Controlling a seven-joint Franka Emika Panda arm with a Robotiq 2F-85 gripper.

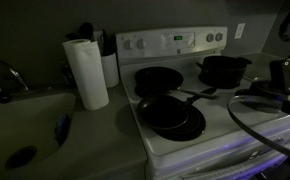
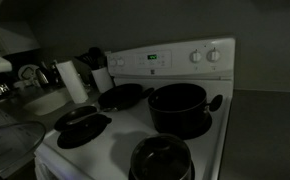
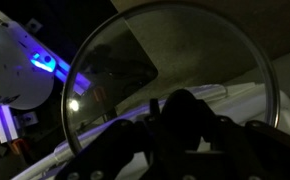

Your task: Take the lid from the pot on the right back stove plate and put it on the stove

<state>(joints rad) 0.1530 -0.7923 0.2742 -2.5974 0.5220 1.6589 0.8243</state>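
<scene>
Stove (image 1: 145, 45): white, four plates, seen in both exterior views. Pot (image 2: 178, 108): set on a back plate, uncovered, mouth open. Lid (image 3: 135, 70): held in the air, clear of the pot. In an exterior view it is placed off the stove's front corner, near the frame edge. From the wrist, the white stove edge is seen through its glass. Fingers (image 3: 217, 130): clamped on the lid's dark knob (image 3: 185, 105), one to each side. All frames are dim.
</scene>
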